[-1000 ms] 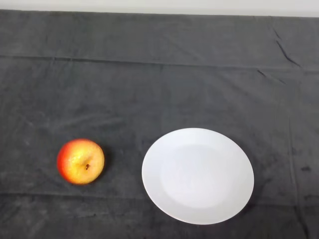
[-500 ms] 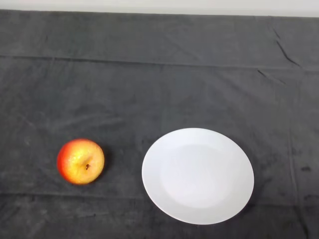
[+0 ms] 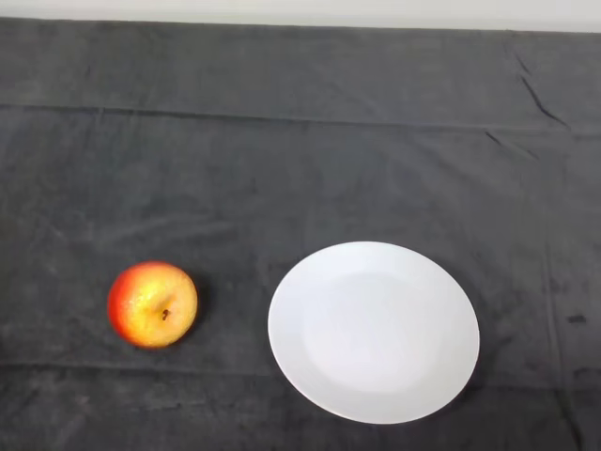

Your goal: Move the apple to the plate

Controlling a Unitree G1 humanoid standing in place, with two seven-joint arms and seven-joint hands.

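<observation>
A red and yellow apple (image 3: pixel 152 304) rests on the dark cloth at the lower left, its stem end facing up toward the camera. To its right, a short gap away, lies a round white plate (image 3: pixel 373 331) with nothing on it. The apple and the plate do not touch.
The dark grey cloth (image 3: pixel 300 150) covers the whole table, with a few creases near the far right. A pale strip of wall or floor (image 3: pixel 300 9) runs along the table's far edge.
</observation>
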